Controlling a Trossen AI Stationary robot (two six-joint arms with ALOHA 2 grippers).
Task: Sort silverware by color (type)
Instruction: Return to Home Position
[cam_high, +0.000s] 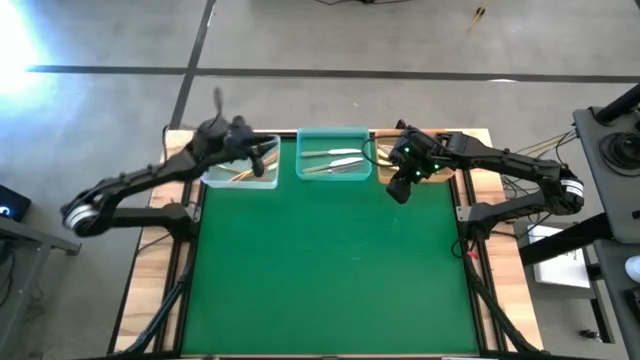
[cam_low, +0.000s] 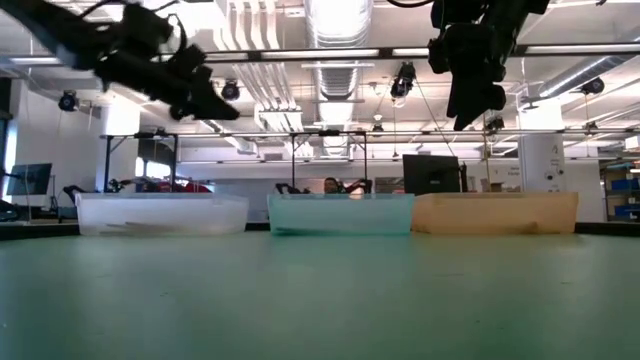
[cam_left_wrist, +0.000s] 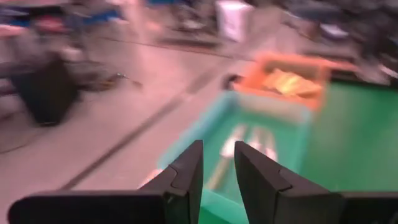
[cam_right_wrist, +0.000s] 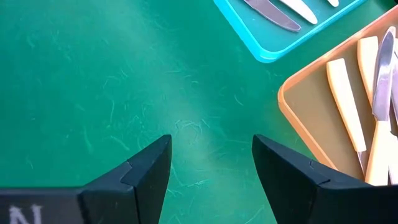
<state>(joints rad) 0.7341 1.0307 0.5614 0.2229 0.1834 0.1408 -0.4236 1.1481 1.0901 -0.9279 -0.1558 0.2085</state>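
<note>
Three bins stand in a row at the mat's far edge. The clear bin (cam_high: 240, 180) holds gold utensils (cam_high: 240, 173). The teal bin (cam_high: 335, 134) holds silver knives (cam_high: 335, 160). In the amber bin (cam_right_wrist: 292, 106) lie cream-handled knives (cam_right_wrist: 348, 106). My left gripper (cam_high: 262, 153) hovers above the clear bin, pointing nearly level toward the teal bin (cam_left_wrist: 186, 143); its fingers (cam_left_wrist: 189, 168) stand a little apart with nothing between them. My right gripper (cam_right_wrist: 211, 146) hangs open above bare mat, just in front of the amber bin, and holds nothing.
The green mat (cam_high: 330, 270) spreads wide toward the near edge. Wooden table borders (cam_high: 150, 260) and dark frame bars flank it. In the low view the bins (cam_low: 340, 215) stand side by side, with both grippers (cam_low: 215, 105) (cam_low: 475, 100) high above them.
</note>
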